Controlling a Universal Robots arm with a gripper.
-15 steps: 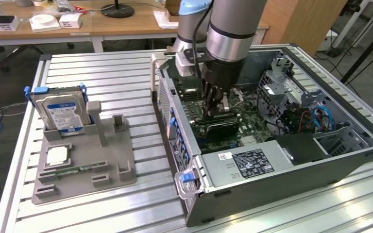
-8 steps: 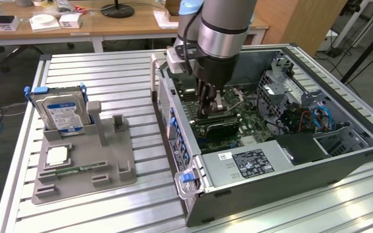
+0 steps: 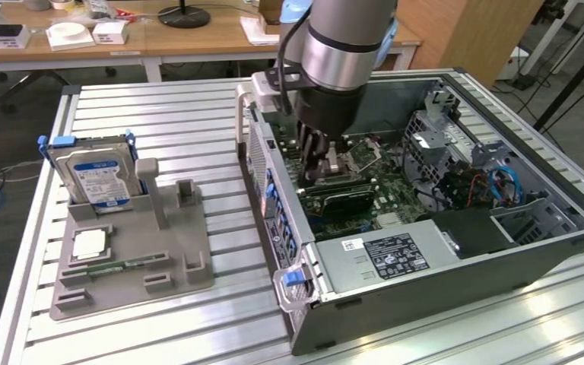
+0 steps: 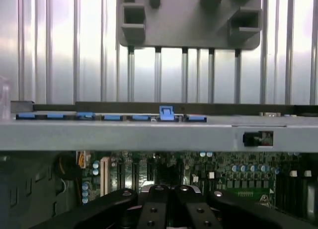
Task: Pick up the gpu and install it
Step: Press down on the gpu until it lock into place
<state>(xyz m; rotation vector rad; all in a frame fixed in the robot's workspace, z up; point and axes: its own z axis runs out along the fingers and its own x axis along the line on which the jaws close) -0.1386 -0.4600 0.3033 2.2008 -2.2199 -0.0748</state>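
The black two-finger gripper (image 3: 325,158) reaches down inside the open grey metal computer case (image 3: 535,251), just above the green motherboard (image 3: 358,209). Its fingers are clenched together. The thin black rectangular gpu card (image 3: 341,199) lies low on the motherboard directly under the gripper; whether the fingers grasp it cannot be told. The case's rear wall stands close beside the arm, and the grey plastic parts holder (image 3: 130,258) with the silver hard drive (image 3: 94,176) stands well apart on the slatted table (image 3: 221,319).

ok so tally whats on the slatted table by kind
open black computer case: 1
grey plastic parts holder: 1
silver hard drive with blue label: 1
narrow green memory stick: 1
square silver cpu chip: 1
total: 5
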